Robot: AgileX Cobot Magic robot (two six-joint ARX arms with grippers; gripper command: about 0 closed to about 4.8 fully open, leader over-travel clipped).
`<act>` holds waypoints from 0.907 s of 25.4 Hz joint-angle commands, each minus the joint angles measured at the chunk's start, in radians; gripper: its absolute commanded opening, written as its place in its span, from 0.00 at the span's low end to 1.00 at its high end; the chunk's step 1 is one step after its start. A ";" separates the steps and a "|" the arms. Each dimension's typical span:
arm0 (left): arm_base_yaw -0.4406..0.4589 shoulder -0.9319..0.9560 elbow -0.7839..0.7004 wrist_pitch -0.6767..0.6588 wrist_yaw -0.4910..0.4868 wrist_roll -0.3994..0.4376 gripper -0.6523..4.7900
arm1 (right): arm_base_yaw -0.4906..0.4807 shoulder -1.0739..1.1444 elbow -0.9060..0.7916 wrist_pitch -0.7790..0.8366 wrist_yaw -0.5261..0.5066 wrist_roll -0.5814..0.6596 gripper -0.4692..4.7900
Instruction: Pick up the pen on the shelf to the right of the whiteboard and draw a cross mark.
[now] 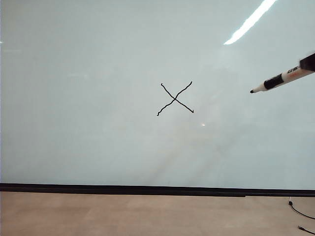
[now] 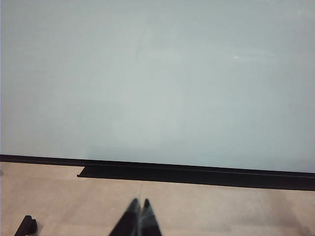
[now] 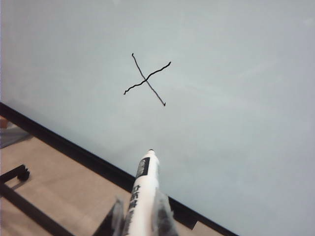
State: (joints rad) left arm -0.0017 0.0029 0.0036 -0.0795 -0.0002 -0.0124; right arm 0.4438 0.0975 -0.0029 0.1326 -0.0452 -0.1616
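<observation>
Two thin, slightly wavy black strokes cross to form the small hand-drawn cross mark [image 1: 175,99] near the middle of the very large glossy pale grey-blue whiteboard [image 1: 88,73], which has a black strip along its bottom edge where it meets the pale wooden tabletop [image 1: 123,214]. The right tool [image 3: 142,216] is closed on the barrel of the thin white marker pen [image 3: 143,184], which has a black band near its dark tip; the pen juts forward out of the tool toward the board, its tip clear of the surface and apart from the cross mark, which lies ahead of and above the tip in the right wrist view. In the exterior view the pen [image 1: 280,79] enters from the right edge, tilted with its tip lower than its body and pointing toward the cross mark, well apart from it. The left tool [image 2: 139,219] sits low over the tabletop, facing a bare stretch of the whiteboard, its two dark fingers pressed together at the tips and holding nothing.
</observation>
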 commanded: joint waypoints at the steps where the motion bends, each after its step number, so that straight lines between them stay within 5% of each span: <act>1: 0.000 0.000 0.003 0.006 0.003 0.004 0.11 | -0.002 -0.064 0.003 -0.052 0.028 0.005 0.07; 6: 0.000 0.000 0.003 0.006 0.004 0.004 0.11 | -0.039 -0.096 0.004 -0.101 0.015 0.021 0.07; 15: 0.000 0.000 0.003 0.006 0.003 0.004 0.11 | -0.325 -0.096 0.003 -0.105 -0.028 0.024 0.07; 23: 0.000 0.000 0.003 0.006 0.003 0.005 0.11 | -0.476 -0.096 0.003 -0.104 -0.028 0.024 0.07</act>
State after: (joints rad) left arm -0.0017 0.0032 0.0036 -0.0799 -0.0002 -0.0120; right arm -0.0151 0.0017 -0.0029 0.0162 -0.0723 -0.1432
